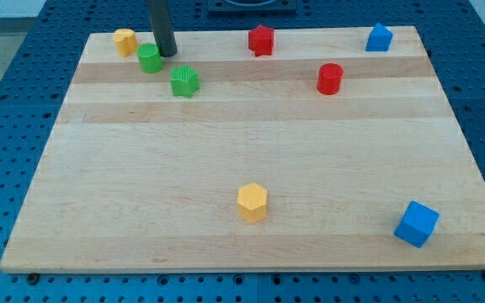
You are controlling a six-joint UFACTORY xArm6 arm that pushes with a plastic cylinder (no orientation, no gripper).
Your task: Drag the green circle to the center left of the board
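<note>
The green circle [150, 59] is a short green cylinder near the board's top left. My tip [167, 53] is the lower end of the dark rod, standing just right of the green circle and touching or nearly touching its upper right side. A green star-shaped block [185, 82] lies just below and right of the circle, apart from it.
A yellow block [125, 41] sits at the top left corner. A red star [261, 39] and a blue block [379, 38] lie along the top edge. A red cylinder [330, 78] is at upper right. A yellow hexagon [253, 202] and a blue cube [416, 223] are near the bottom.
</note>
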